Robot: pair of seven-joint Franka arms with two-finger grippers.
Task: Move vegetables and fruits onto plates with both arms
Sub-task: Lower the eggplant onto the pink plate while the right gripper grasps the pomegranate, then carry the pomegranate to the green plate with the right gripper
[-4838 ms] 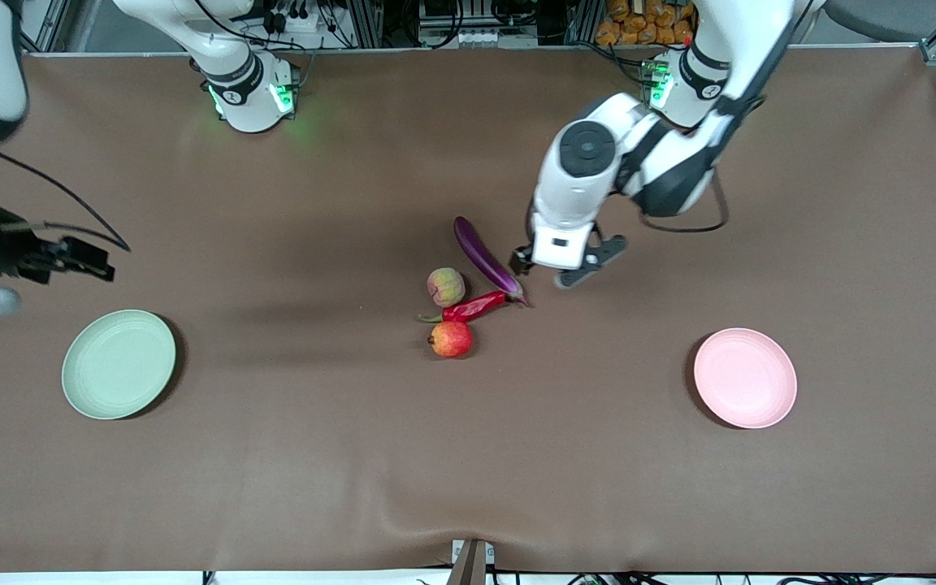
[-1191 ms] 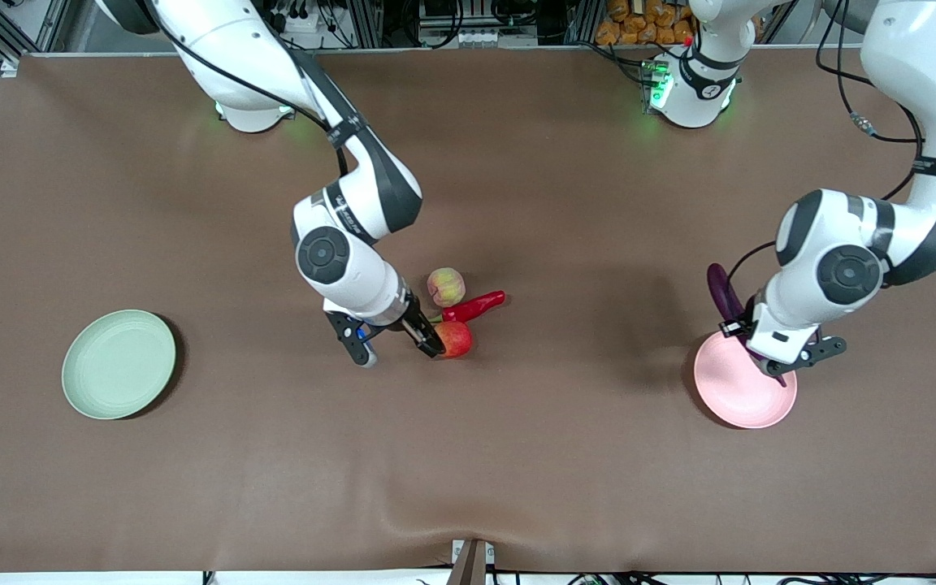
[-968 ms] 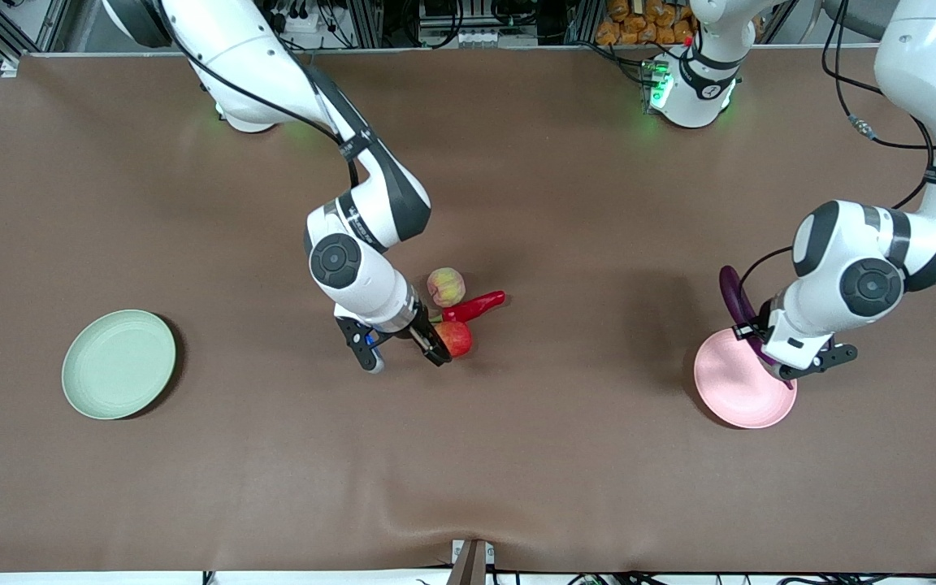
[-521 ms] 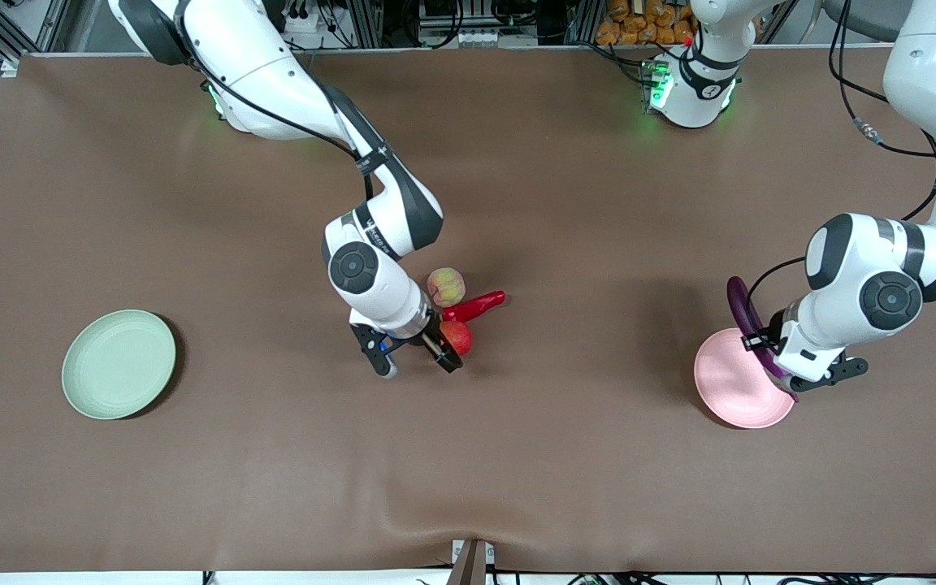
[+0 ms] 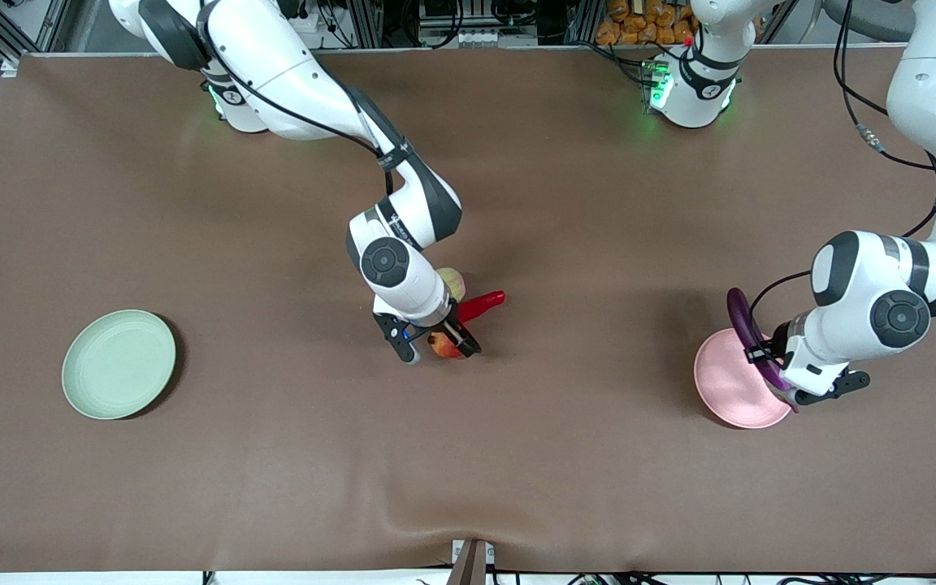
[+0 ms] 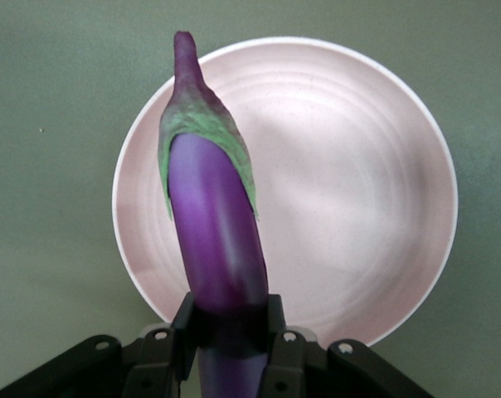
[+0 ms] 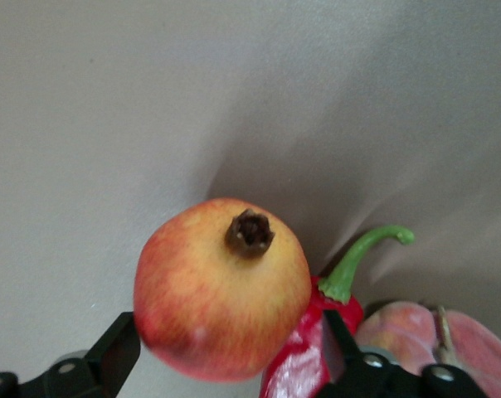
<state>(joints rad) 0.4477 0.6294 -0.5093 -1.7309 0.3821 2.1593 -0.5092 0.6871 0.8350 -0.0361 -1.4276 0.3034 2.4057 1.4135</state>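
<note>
My right gripper (image 5: 435, 343) is open and low at the table, one finger on each side of the red apple-like fruit (image 5: 441, 346). In the right wrist view the fruit (image 7: 221, 282) sits between the fingers (image 7: 118, 355), with the red chili pepper (image 7: 304, 361) touching it and the peach-like fruit (image 7: 437, 340) beside that. The chili (image 5: 482, 305) and the peach (image 5: 457, 282), partly hidden by the arm, lie just farther from the camera. My left gripper (image 5: 790, 380) is shut on the purple eggplant (image 5: 738, 315) over the pink plate (image 5: 724, 390). The left wrist view shows the eggplant (image 6: 217, 224) above the plate (image 6: 358, 182).
The pale green plate (image 5: 119, 364) lies empty toward the right arm's end of the table. The brown table cover (image 5: 468, 471) has a small raised wrinkle near its front edge.
My right gripper has slid toward the left arm's end and now straddles the red fruit. My left gripper has picked up the eggplant from the table and carried it over to the pink plate.
</note>
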